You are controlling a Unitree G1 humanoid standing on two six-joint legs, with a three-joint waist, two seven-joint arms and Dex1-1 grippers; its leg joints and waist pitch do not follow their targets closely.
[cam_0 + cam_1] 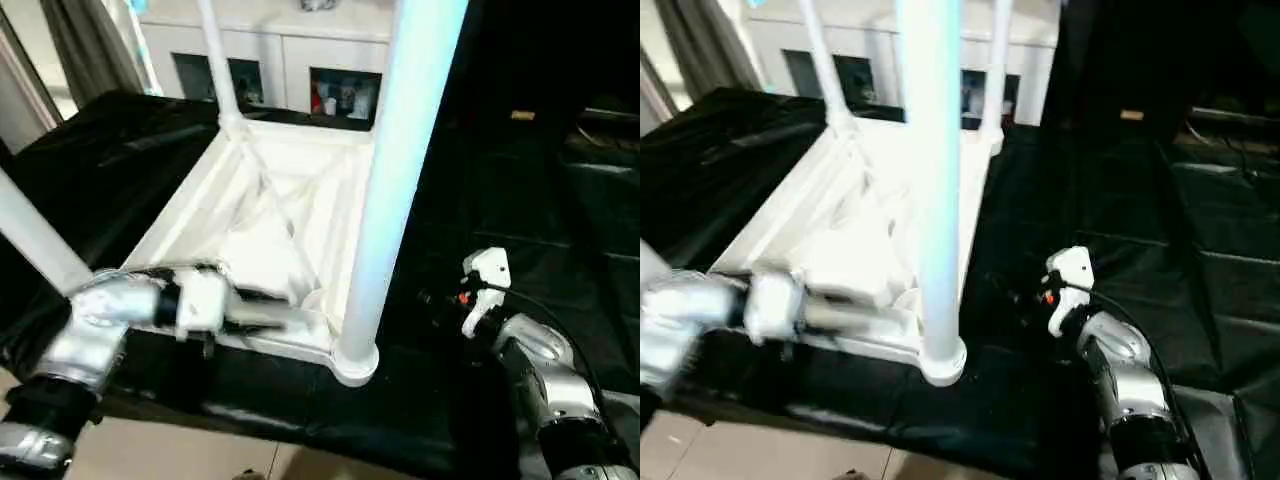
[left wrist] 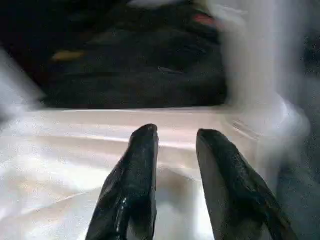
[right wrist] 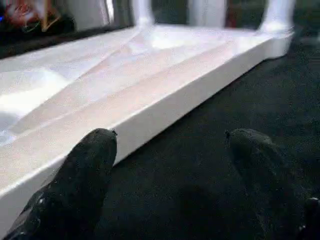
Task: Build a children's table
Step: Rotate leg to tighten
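Children's table (image 1: 270, 215) lies inverted on the black table (image 1: 500, 200); apparently all four legs stand socketed. Left tool (image 2: 172, 137) slightly parted, right tool (image 3: 167, 145) wide apart, both empty.

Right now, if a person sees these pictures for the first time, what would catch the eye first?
The white children's table lies upside down on the black-sheeted table, with its legs pointing up; the nearest leg rises from the near corner socket. The left gripper, fingers apart, is over the near rim of the top. The right gripper, open, is beside the top, over the black sheet.
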